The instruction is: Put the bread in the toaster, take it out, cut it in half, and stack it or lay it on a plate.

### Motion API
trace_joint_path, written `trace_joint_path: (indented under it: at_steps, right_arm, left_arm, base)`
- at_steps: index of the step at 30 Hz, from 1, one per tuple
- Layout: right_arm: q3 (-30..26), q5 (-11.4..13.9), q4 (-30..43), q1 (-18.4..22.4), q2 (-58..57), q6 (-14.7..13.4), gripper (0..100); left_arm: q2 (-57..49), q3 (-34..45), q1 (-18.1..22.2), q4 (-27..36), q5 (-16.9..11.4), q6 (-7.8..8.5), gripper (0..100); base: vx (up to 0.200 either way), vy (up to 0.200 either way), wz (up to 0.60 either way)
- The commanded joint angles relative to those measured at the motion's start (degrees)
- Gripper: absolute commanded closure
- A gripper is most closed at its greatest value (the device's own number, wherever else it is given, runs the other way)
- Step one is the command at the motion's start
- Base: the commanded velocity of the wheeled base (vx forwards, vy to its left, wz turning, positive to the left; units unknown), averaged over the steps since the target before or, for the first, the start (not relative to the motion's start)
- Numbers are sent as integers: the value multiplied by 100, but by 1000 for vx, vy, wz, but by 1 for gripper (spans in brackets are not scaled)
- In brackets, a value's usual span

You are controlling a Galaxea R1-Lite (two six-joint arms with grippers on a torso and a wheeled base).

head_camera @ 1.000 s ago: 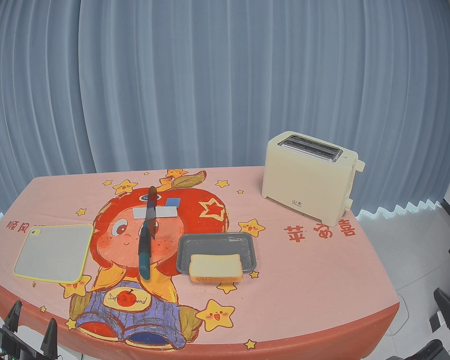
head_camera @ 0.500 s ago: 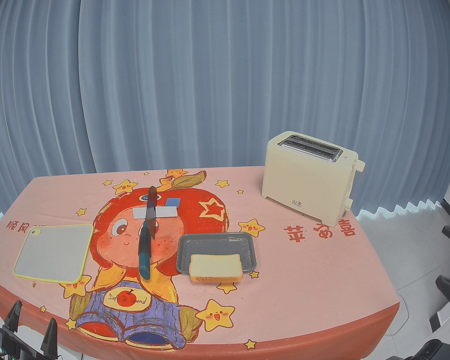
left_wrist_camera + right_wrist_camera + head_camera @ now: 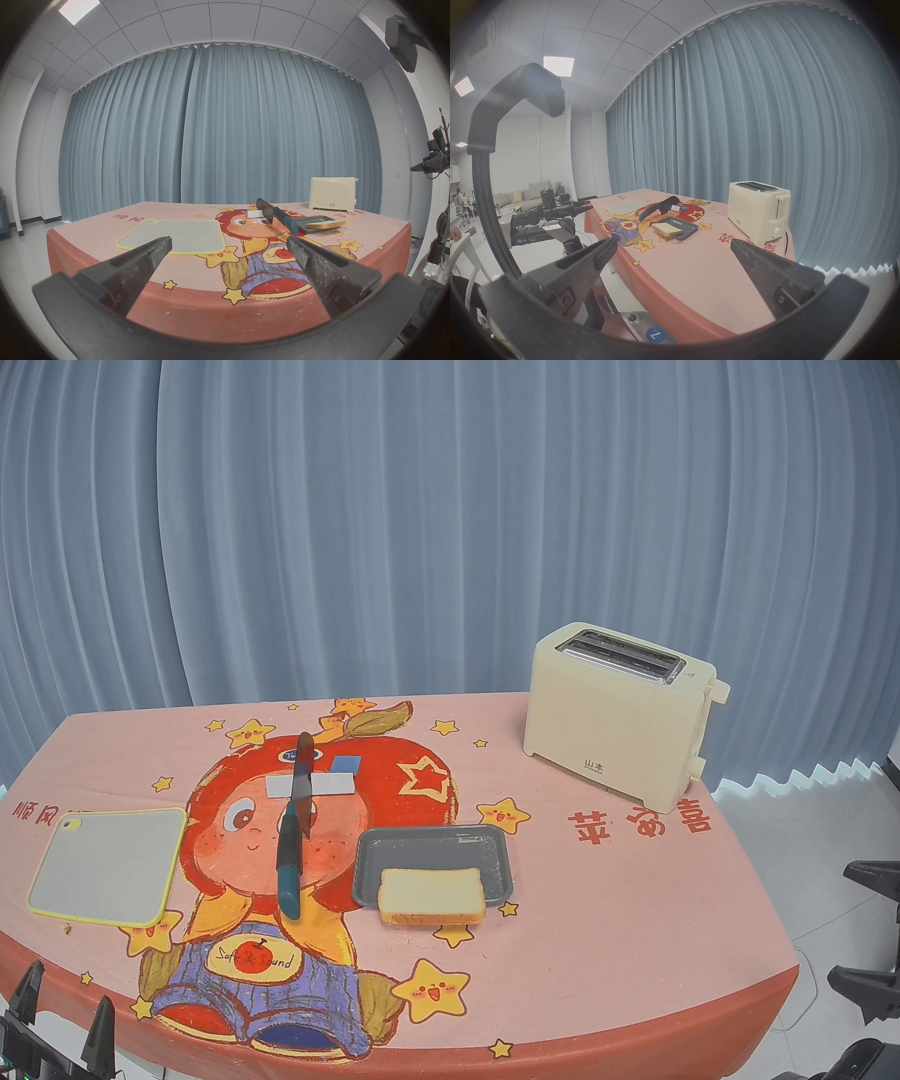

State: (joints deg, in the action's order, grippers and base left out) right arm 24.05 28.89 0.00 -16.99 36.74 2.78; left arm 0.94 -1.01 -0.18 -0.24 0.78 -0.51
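Observation:
A slice of bread (image 3: 431, 896) lies on the front rim of a dark grey tray (image 3: 431, 847) in the middle of the table, also seen as bread (image 3: 667, 228) in the right wrist view. The cream toaster (image 3: 619, 712) stands at the back right with empty slots. A knife (image 3: 291, 829) with a teal handle lies left of the tray. A grey cutting board (image 3: 108, 866) with a yellow edge sits at the far left. My left gripper (image 3: 66, 997) hangs open below the table's front left edge. My right gripper (image 3: 867, 930) is open, off the table's right side.
A white strip (image 3: 323, 785) and a small blue card (image 3: 345, 764) lie under and beside the knife's blade. The tablecloth's curved front edge (image 3: 600, 1049) drops off toward me. A blue curtain hangs behind the table. Bare cloth lies between the tray and the toaster.
My right gripper has come up and farther into the head view at the right edge, with both fingers now showing. The left gripper and everything on the table stay put.

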Motion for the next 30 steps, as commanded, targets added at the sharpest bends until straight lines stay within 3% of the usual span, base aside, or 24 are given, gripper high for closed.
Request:
trace_joint_path:
  at_steps: [1,16,20,22,26,30]
  right_arm:
    - [3,-6,0,-23,17,-5,0]
    - [3,-33,0,-32,114,-67,0]
    - [65,-33,-9,-173,175,-269,0]
    - [179,-33,-9,-217,175,-630,0]
    - [267,-33,-9,-269,184,-1007,0]
    - [284,-33,0,-278,290,-1043,0]
  left_arm:
    - [3,101,1,-2,1,-2,0]
    - [3,101,1,-2,1,-2,0]
    - [3,101,1,-2,1,-2,0]
    - [12,101,1,-2,1,-2,0]
    - [3,101,1,-2,1,-2,0]
    - [3,101,1,-2,1,-2,0]
  base:
    - [0,0,0]
    - [0,0,0]
    - [0,0,0]
    - [0,0,0]
    - [0,0,0]
    - [0,0,0]
